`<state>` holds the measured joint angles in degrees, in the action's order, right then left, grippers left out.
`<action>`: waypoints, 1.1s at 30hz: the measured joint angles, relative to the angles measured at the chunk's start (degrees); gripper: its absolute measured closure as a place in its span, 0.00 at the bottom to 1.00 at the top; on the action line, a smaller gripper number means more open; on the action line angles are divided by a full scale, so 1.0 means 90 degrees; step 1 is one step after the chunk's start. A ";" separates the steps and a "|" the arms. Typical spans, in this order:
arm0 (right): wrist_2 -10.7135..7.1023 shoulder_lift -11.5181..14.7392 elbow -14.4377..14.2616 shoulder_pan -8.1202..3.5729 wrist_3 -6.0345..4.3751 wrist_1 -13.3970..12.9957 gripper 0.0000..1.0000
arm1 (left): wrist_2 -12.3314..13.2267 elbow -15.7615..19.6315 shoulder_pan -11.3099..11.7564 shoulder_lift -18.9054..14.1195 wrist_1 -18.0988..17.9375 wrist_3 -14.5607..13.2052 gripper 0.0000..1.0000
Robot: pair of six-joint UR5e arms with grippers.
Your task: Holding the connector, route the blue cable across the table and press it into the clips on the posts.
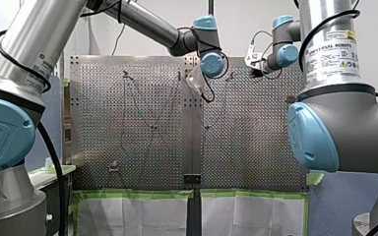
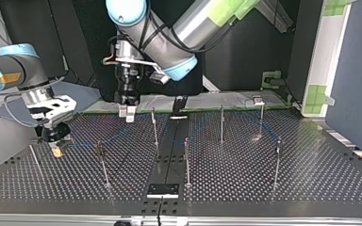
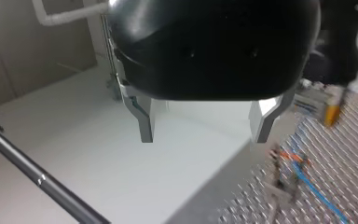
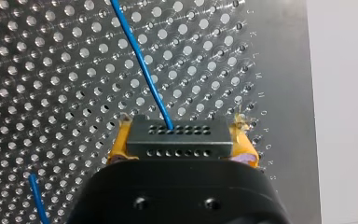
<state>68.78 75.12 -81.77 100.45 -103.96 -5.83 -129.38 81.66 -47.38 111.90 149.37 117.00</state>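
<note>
Right jaws clamp a grey, hole-dotted connector (image 4: 179,135) trailing thin blue cable (image 4: 142,65).

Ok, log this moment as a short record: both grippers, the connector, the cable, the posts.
right gripper: shut on the connector, a yellow pad on either side of it
left gripper: open, empty, over the white surface beside the table
blue cable: leaves the connector and runs over the table
posts: upright; whether the cable sits in their clips is too small to tell
</note>
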 joint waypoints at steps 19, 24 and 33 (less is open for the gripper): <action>0.0000 0.0000 0.0000 0.0000 0.0000 0.0000 1.00 | -0.0230 0.1020 -0.0002 0.0040 -0.1022 -0.0562 0.00; 0.0000 0.0000 0.0000 0.0000 0.0000 0.0000 1.00 | -0.0229 0.1284 -0.0002 0.0040 -0.1287 -0.0565 0.00; 0.0000 0.0000 0.0000 0.0000 0.0000 0.0000 1.00 | -0.0240 0.1789 0.0006 0.0040 -0.1788 -0.0557 0.00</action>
<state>68.78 75.12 -81.77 100.45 -103.96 -5.83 -131.54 97.76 -47.32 112.27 133.27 111.99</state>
